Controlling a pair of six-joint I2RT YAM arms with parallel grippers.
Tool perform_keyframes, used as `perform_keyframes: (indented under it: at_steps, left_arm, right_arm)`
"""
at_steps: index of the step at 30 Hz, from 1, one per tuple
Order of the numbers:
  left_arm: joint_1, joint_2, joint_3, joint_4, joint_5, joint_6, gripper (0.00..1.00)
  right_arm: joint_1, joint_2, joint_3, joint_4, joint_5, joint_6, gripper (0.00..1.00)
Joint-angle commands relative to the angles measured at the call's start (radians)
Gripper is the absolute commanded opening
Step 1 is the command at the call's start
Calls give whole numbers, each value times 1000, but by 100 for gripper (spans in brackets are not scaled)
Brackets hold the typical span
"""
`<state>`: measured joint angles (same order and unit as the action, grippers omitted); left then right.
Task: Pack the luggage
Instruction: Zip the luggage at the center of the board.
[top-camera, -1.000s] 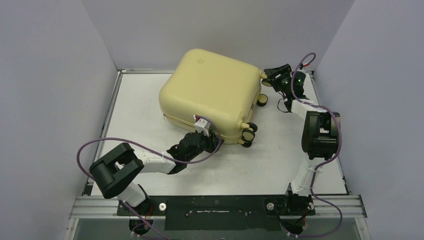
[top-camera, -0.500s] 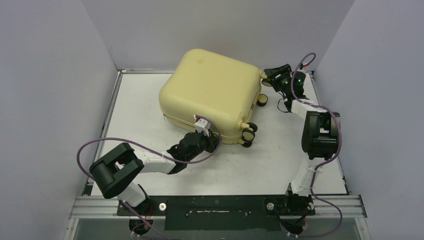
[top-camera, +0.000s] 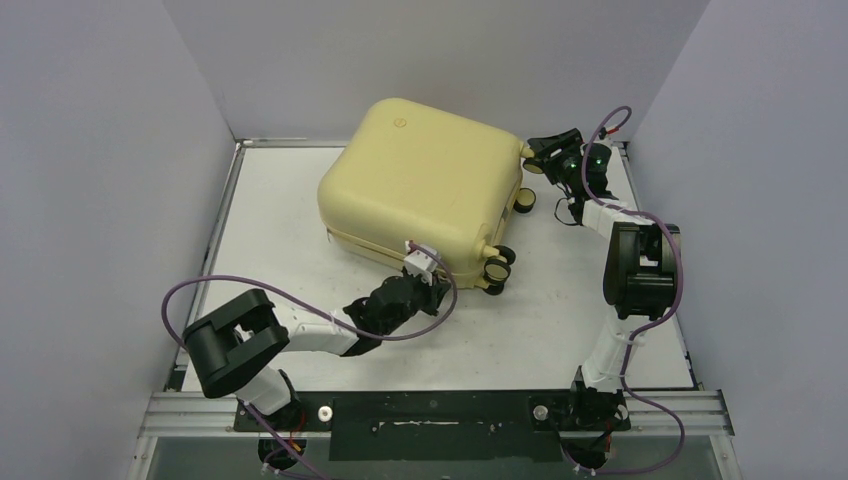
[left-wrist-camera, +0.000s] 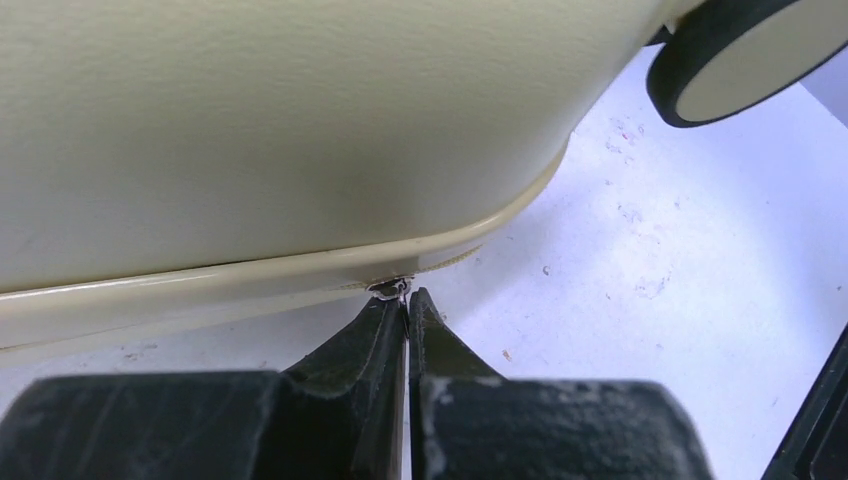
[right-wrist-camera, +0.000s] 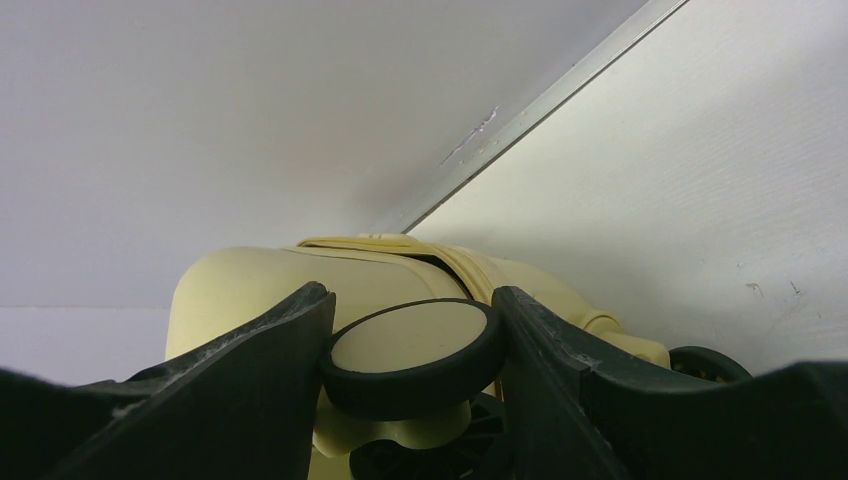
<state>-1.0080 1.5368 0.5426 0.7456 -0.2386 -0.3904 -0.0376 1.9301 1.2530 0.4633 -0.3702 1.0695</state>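
Note:
The luggage (top-camera: 425, 180), a pale yellow hard-shell suitcase, lies closed on the white table (top-camera: 280, 200) at the back centre. My left gripper (top-camera: 437, 283) is at the case's near edge, close to its right corner. In the left wrist view the left gripper (left-wrist-camera: 407, 300) is shut on the small metal zipper pull (left-wrist-camera: 390, 288) at the seam of the luggage (left-wrist-camera: 300, 120). My right gripper (top-camera: 530, 152) is at the far right corner of the case. There the right gripper (right-wrist-camera: 412, 298) is shut on a black-and-cream wheel (right-wrist-camera: 415, 350).
Two more wheels (top-camera: 495, 265) stick out at the case's near right corner, and another wheel (top-camera: 523, 200) shows on its right side. Grey walls close in the table on the left, back and right. A metal rail (top-camera: 440, 410) runs along the near edge.
The left gripper has closed on the zipper pull and shifted a little to the right and towards the near edge. The right arm and the luggage have not moved.

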Motion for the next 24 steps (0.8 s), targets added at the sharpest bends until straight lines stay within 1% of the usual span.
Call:
perform_keyframes:
  at_steps: [1,13,20,24]
  left_arm:
    - [-89,-1,72,89,50,49,0]
    - [-165,80,175,66,84,96,0]
    - [-167,74,146,87,45,83,0]
    - [-177,137,248,78,91,85,0]
  right_arm:
    - [40,-49,-1,4,-91,-10,0]
    - [51,-56,-10,-5,-81,-20,0]
    - [47,-69,-20,-27,-77,-58,0]
    - [76,-62,-32,-23,-66,-57,0]
